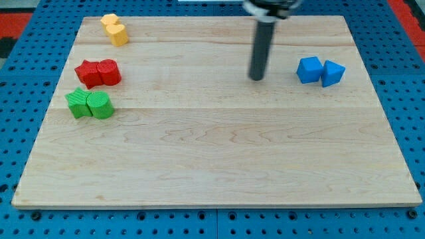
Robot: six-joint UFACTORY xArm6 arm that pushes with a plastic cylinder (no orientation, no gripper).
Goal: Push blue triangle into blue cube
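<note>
My end effector is the plain dark rod, and my tip (pixel 256 78) rests on the table (pixel 219 159) toward the far side, a little right of centre. The rod has nothing that opens or closes, so it is grasping nothing; the tip touches no block.

I count eight blocks, in four pairs of one colour each.

The blue pair sits to the right of my tip, near but clearly apart from it. The blue cube (pixel 309 70) is the closer of the two to the tip, and the blue triangle (pixel 333 73) lies just on the cube's right, touching it or very nearly so; I cannot make out a gap between them.

The other three pairs are well apart from the tip, lined up along the table's left edge:
- Two yellow blocks (pixel 115 29) at the far left corner, touching; their shapes are hard to read.
- Two red blocks (pixel 97 73) nearer than the yellow ones, side by side and touching, the right one rounded.
- Two green blocks (pixel 89 104) nearer still, also touching, the right one rounded.

Around the table I see a blue perforated base (pixel 412 119).
</note>
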